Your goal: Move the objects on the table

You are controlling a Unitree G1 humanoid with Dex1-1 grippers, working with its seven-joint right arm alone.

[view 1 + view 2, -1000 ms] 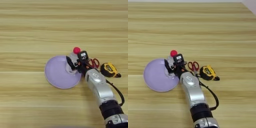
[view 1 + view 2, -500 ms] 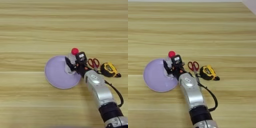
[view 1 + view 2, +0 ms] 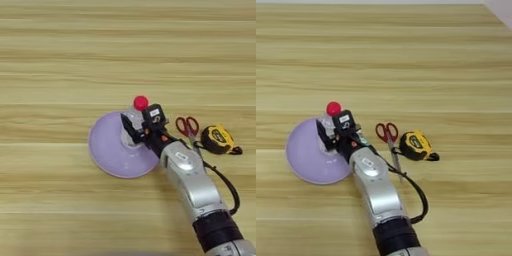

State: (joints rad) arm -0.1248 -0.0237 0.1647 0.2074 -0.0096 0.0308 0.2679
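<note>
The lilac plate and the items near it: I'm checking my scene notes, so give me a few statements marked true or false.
1. The clear bottle with the red cap stands at the lilac plate. True.
2. The tool is at the bottle. True.
3. The scissors lie on the plate. False: they lie on the table, right of it.
4. The tape measure sits left of the plate. False: it sits right of the scissors.
5. The scissors have red handles. True.

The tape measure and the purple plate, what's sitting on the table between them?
The red-handled scissors lie between the tape measure and the lilac plate, just left of the tape measure. The right arm also crosses that stretch. The right eye view shows it best.
</note>
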